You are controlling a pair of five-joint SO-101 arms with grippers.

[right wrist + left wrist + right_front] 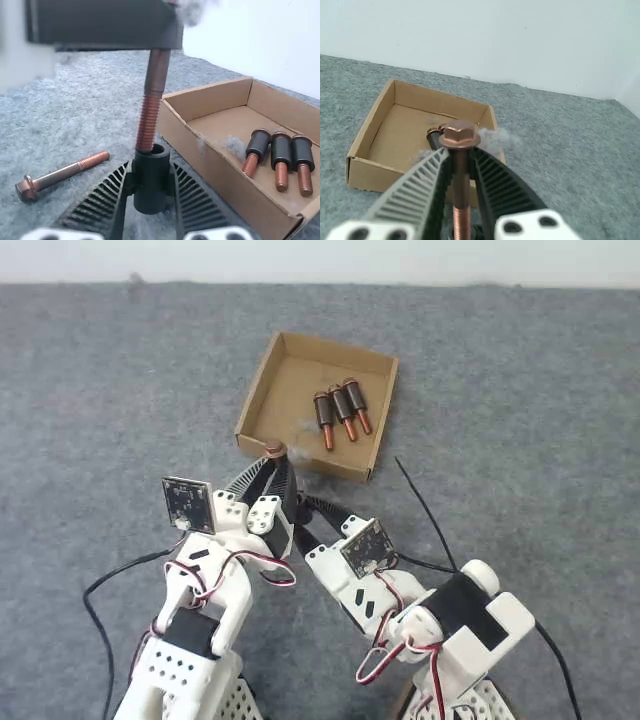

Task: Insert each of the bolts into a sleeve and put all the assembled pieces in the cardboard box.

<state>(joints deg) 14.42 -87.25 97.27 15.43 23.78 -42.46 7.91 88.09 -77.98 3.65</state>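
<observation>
Carpet [520,390] grey, wall [320,258] white, cardboard box [257,392] atop

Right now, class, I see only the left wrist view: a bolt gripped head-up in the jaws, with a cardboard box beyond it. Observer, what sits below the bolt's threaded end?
Observer: A black sleeve, upright in the jaws of the right arm. The threaded tip of the held bolt meets its mouth.
Operator: Are any bolts lying loose?
Observer: One loose bolt lies on the carpet beside the sleeve.
Operator: How many pieces are boxed?
Observer: Three assembled pieces lie side by side in the cardboard box.
</observation>
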